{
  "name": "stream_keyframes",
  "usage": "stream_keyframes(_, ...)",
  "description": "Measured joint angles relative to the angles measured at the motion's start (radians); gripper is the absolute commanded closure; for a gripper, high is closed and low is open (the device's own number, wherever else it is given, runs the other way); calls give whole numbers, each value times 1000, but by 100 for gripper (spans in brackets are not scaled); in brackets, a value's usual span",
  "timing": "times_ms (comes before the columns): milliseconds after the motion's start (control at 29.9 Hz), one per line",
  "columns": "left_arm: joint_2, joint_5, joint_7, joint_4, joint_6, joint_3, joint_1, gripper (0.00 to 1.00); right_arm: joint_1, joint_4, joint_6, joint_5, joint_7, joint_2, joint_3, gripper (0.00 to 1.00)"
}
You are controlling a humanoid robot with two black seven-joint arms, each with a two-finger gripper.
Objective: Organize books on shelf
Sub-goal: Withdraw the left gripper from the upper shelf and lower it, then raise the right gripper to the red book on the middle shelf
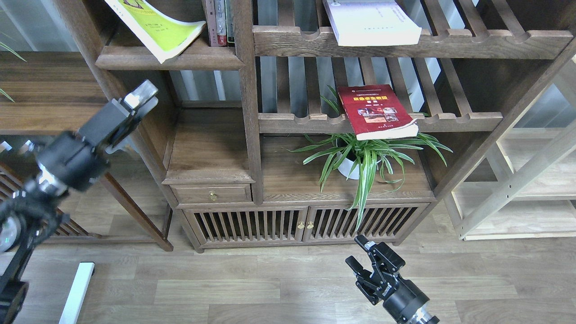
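Note:
The yellow-green and white book (158,28) lies tilted on the solid dark-brown shelf (180,60) at the upper left, next to narrow upright books (220,22). The red book (376,111) lies on a slatted shelf in the middle, overhanging its front rail. The pale lavender-white book (371,20) lies on the slatted shelf above. My left gripper (140,98) is open and empty, well below the solid shelf and left of the bookcase post. My right gripper (359,253) is open and empty, low over the floor in front of the cabinet doors.
A potted spider plant (360,157) stands under the red book. A small drawer (212,194) and slatted doors (306,224) are at the bookcase base. A dark wooden table (49,94) is at the left, a pale wood rack (526,189) at the right.

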Motion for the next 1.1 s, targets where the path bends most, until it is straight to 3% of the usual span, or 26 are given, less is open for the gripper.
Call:
stream_keyframes(234, -80, -6, 0, 117, -8, -20, 124, 2, -2, -4, 0, -54, 0, 11, 10, 10)
stream_keyframes(535, -129, -10, 0, 174, -8, 1, 283, 1, -10, 34, 0, -120, 0, 3, 51, 10)
stream_keyframes(769, -177, -7, 0, 325, -8, 31, 341, 1, -15, 91, 0, -122, 0, 17, 140, 10)
stream_keyframes(1103, -173, -13, 0, 378, -8, 55, 511, 1, 199, -29, 0, -127, 0, 56, 247, 10)
